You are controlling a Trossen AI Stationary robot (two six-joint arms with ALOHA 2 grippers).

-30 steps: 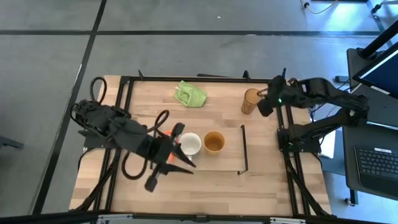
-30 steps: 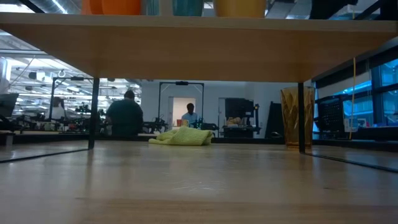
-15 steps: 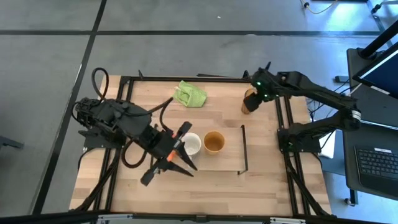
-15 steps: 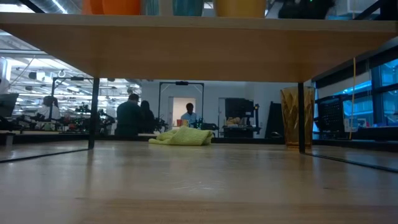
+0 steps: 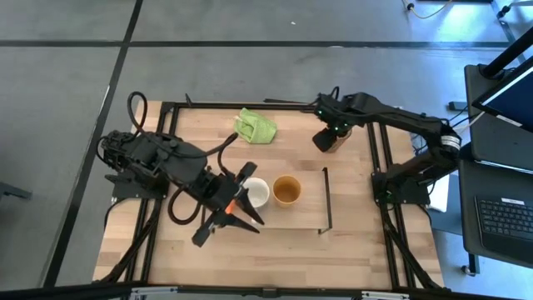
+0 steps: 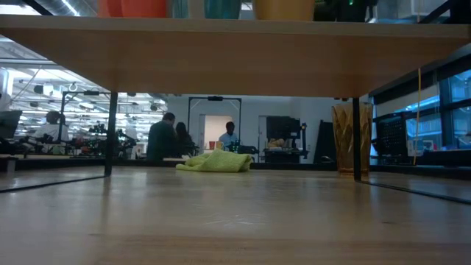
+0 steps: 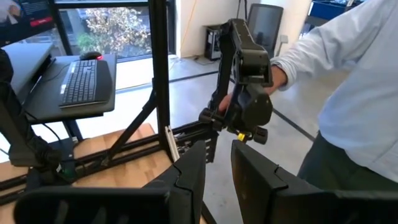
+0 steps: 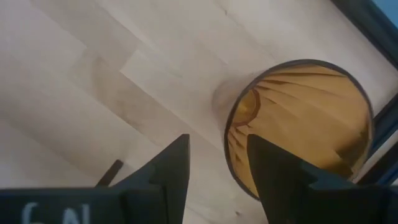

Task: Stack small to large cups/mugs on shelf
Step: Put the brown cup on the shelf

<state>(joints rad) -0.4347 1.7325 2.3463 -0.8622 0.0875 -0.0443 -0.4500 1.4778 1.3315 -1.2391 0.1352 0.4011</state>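
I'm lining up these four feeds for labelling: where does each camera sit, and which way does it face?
High: above the table, looking straight down on both arms, the white mug and the shelf.
Low: at table-top height, looking level under the shelf into the room; no arm clearly shown.
Left wrist: past its own fingers at a person's sleeve.
Right wrist: down past its own fingers at the amber tumbler.
Shared: low and right wrist views both show the tumbler.

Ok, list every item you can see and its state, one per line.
Amber tumbler: upright on the table, off the shelf, empty.
White mug: upright on the shelf.
Tan-brown cup: upright beside it.
Green cloth: crumpled.
Right claw: open over the tumbler's rim.
Left claw: open, empty.
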